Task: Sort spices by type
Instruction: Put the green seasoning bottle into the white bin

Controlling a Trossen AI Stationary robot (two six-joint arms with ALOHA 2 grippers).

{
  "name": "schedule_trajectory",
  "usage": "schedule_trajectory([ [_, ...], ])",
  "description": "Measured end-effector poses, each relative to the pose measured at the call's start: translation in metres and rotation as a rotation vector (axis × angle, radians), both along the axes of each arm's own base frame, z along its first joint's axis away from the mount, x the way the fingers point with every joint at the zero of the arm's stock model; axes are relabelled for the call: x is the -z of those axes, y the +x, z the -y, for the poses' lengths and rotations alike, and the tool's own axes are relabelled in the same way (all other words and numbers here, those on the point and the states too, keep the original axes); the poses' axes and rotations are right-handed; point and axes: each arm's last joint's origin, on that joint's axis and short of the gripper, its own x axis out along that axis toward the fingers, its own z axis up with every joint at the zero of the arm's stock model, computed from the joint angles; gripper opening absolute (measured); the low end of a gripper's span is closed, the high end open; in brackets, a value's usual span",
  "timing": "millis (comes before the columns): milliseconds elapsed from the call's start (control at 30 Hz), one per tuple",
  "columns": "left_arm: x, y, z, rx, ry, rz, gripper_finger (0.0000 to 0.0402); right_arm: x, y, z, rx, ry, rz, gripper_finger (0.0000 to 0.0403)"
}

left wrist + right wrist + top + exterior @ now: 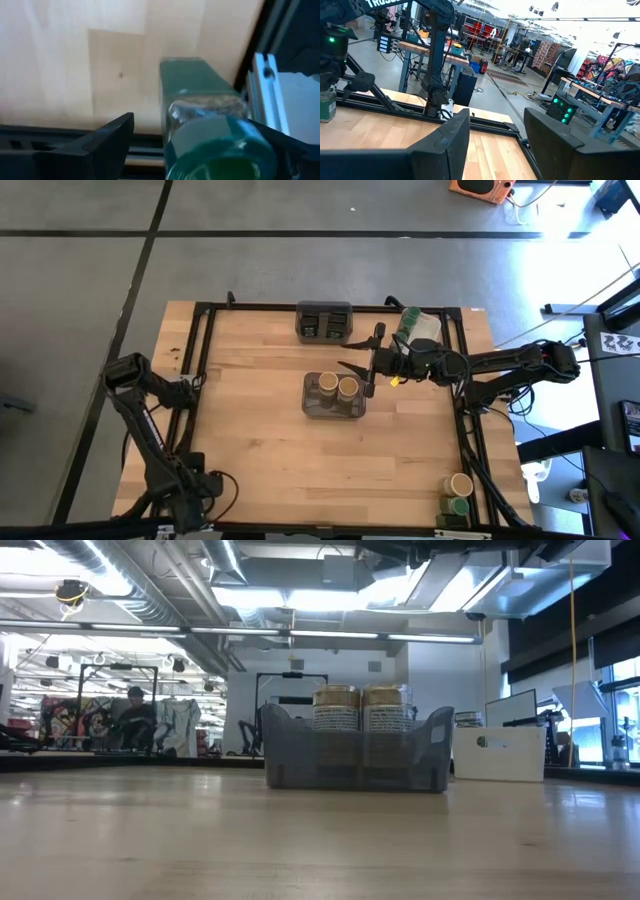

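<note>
Grey bin (334, 409): we record it mid-table, holding two tan-lidded jars (338, 387) side by side; in the low view both stand upright, their tops above the bin wall.
Dark tins (324, 322): we count a group in a dark holder at the far edge of the table.
White tray (424, 326): far right corner, with a green item on it that we cannot identify.
Unsorted spices: one cream-lidded jar (460, 483) and a green-lidded jar (458, 505) at the near right corner, close to the frame rail.
Right gripper (362, 370): we find it above the table just beside the bin's far right corner, fingers spread and nothing between them, wrist camera looking out level over the room.
Left gripper (205, 483): moving at the near left edge; its wrist view shows a green-lidded jar (212, 125) between its fingers (105, 142), and we judge them still closing on it.
Progress: we judge the tan type partly sorted, the rest pending.
Risks: the open right fingers, though well above the bin rim, could clip it or tip the tall jars on a low sweep; the corner jars sit tight against the rail and each other, so a pinch there could topple the neighbour.
</note>
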Motion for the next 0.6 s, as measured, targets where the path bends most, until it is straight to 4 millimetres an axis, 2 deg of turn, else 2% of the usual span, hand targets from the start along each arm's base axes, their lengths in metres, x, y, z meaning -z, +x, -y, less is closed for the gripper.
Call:
schedule_trajectory([
  [167, 0.004, 0.006, -0.01, 0.024, 0.042, -0.017, 0.0271, 0.0, 0.0, 0.0, 0.0, 0.001, -0.001, 0.0186],
  [367, 0.004, 0.014, -0.026, 0.064, 0.121, -0.046, 0.0193, 0.001, 0.0, 0.0, 0.0, 0.001, -0.009, 0.0186],
  [600, 0.0, 0.032, -0.05, 0.143, 0.204, -0.027, 0.0187, 0.002, 0.0, 0.0, 0.0, 0.001, -0.025, 0.0186],
])
